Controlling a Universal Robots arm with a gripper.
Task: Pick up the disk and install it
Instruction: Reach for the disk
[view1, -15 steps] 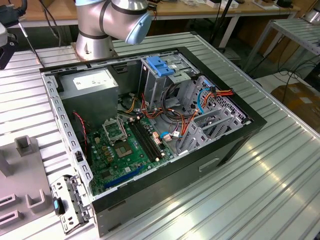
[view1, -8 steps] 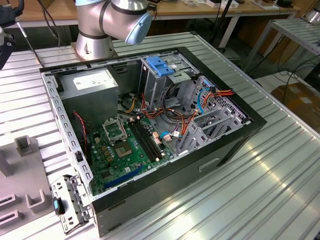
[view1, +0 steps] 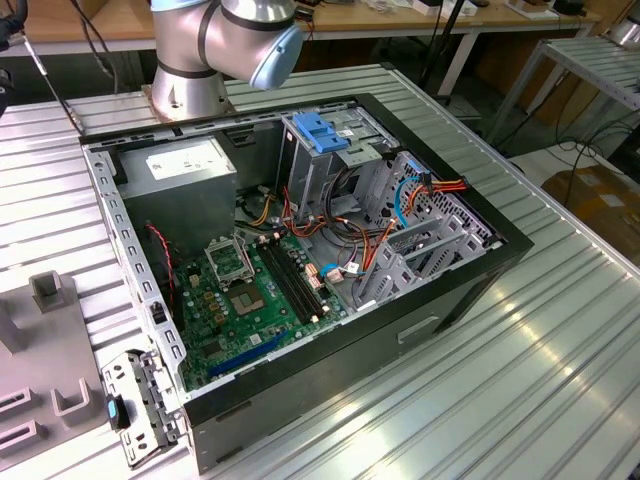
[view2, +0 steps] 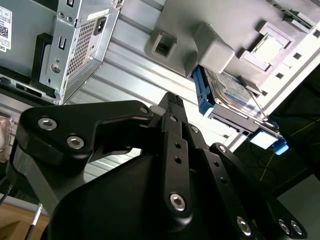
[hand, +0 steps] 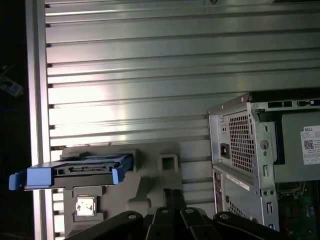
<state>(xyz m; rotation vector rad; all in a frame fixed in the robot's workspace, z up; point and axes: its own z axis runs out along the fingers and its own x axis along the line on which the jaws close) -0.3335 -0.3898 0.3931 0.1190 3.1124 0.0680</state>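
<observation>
The disk (hand: 82, 169) is a flat grey drive in a bright blue carrier with a handle at one end. It rests on edge in a grey holder block (hand: 150, 180) on the ribbed metal table. In the second wrist view the disk (view2: 227, 92) stands in the same holder (view2: 215, 30). My gripper (view2: 170, 100) hangs above the table between the holder and the open computer case, well clear of the disk. Its black fingers are shut with nothing between them, which the first wrist view also shows for the gripper (hand: 172, 192).
The open computer case (view1: 500, 245) lies on the table with its motherboard, cables and power supply exposed. A tall grey drive cage with a fixed blue bracket (view1: 320, 130) stands inside. The case's rear panel (hand: 240, 145) is close beside the gripper. The arm's base (view1: 190, 80) stands behind the case.
</observation>
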